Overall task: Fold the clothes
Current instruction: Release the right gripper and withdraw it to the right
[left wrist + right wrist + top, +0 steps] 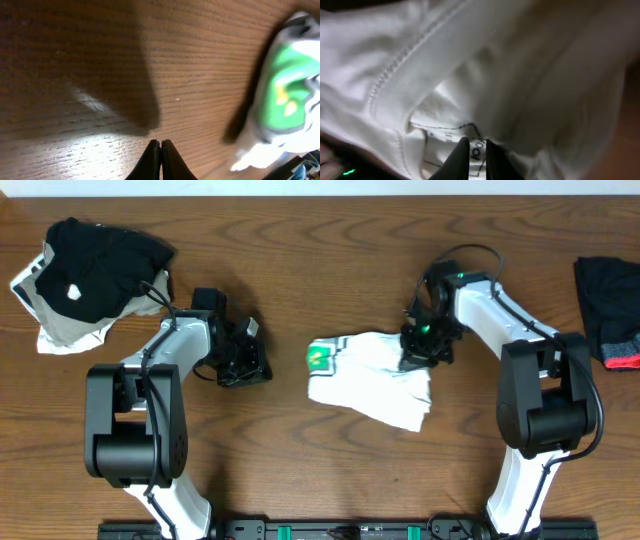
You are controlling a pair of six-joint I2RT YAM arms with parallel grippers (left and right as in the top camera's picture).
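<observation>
White T-shirt (375,388) is seen bunched into a crumpled heap near the middle of the wooden table (320,480), with its green mark (318,358) turned up at the heap's left end. The right gripper (416,360) is lowered onto the upper right part of the heap, and in the right wrist view its fingers are drawn close together on a pinch of white fabric by the sewn-in label (440,147), beside a stitched seam. The left gripper (262,372) is held low over bare wood to the left of the shirt, apart from it; in the left wrist view its fingers are pressed tight together with nothing between them. A black garment with a white spot (100,255) is piled on pale cloth (60,330) at the far left corner, and a black garment with red trim (605,300) is laid at the right edge.
</observation>
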